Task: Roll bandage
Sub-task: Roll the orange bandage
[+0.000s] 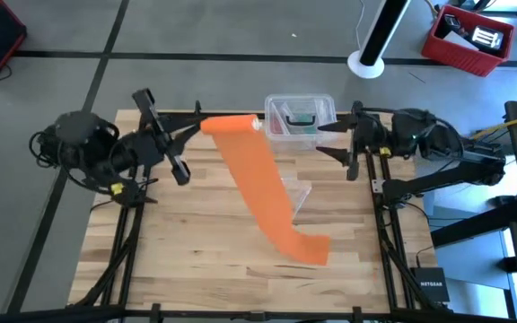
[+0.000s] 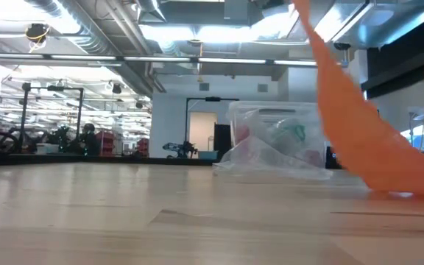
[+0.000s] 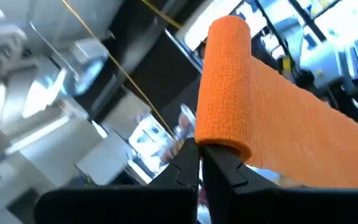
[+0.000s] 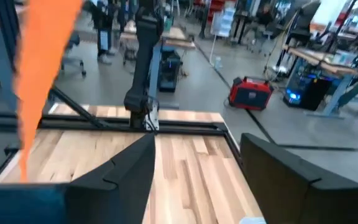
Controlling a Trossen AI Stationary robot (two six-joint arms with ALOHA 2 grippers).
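The bandage is a bright orange band, partly wound into a roll (image 1: 233,124) that hangs high over the table's far side. Its loose length (image 1: 263,184) slants down from the roll. Its free end (image 1: 308,247) lies curled on the wood at the near right. In the low view the band (image 2: 348,118) comes down from the top edge to the table. My left gripper (image 1: 203,126) is shut at the roll's left end. My right gripper (image 1: 332,140) stands open in the air at the far right, past the clear box, with nothing between its fingers (image 4: 135,168). My left gripper holds the bandage's roll by its left end (image 3: 224,144), pinched between the two shut fingertips (image 3: 188,163); which layers they have does not show. The fingers come about level from the table's left, along the roll's length. The roll is lifted clear, and the band trails down to the table.
A clear plastic box (image 1: 300,117) with small items inside stands at the far edge between the two grippers. A clear lid-like sheet (image 1: 296,192) lies on the wood beside the band. Bare wood spreads across the near left (image 1: 178,242).
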